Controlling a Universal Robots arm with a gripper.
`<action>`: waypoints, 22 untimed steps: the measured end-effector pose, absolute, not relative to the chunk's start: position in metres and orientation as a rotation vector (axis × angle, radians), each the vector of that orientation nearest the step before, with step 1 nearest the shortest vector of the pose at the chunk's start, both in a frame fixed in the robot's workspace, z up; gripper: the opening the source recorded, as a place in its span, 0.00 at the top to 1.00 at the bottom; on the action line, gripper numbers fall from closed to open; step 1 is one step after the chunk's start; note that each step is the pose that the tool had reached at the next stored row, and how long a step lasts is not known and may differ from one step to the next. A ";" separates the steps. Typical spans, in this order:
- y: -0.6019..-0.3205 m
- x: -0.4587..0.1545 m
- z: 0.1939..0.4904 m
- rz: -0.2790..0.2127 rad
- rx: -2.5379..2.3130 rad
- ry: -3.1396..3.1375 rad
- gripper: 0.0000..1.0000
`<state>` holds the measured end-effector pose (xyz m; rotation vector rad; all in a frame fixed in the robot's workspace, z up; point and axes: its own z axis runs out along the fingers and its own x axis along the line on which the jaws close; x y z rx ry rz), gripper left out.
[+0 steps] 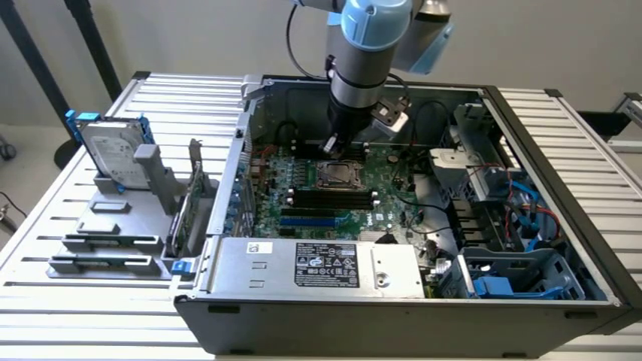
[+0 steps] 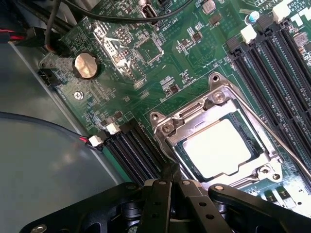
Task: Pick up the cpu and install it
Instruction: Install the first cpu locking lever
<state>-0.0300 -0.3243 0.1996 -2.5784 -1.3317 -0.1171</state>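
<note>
- Pale wall behind; a white slatted metal table (image 1: 60,248) carries the whole setup
- Exterior view's left: a grey plastic parts stand (image 1: 110,241) on the table, with a silver rectangular hard drive in a blue frame (image 1: 110,154) propped upright at its back
- Just right of the stand: a dark grey open computer case (image 1: 401,316) lying on its side, a silver power supply box with a white label (image 1: 316,265) along its near wall
- Middle of the case: a green motherboard (image 1: 386,199) with long black memory slots (image 1: 331,197)
- Above the slots: the small square cpu with a shiny silver-grey top (image 2: 216,148) lies flat in its metal socket frame (image 2: 211,97); it looks seated, not held
- Black gripper (image 2: 170,177) on the grey and blue arm (image 1: 366,45) hangs low over the board, fingertips pressed together and empty, right at the socket's edge beside the cpu
- Judgement: pick and placement appear done; whether the retention frame and its thin lever (image 2: 286,145) are locked cannot be told
- Exterior view's right: blue cables (image 1: 531,214) and blue drive bays (image 1: 507,282)
</note>
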 end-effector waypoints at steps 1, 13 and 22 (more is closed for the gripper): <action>-0.324 -0.029 0.200 -0.117 -2.578 -1.332 0.89; -0.326 -0.021 0.200 -0.116 -2.576 -1.337 0.89; -0.327 -0.017 0.199 -0.116 -2.574 -1.339 0.89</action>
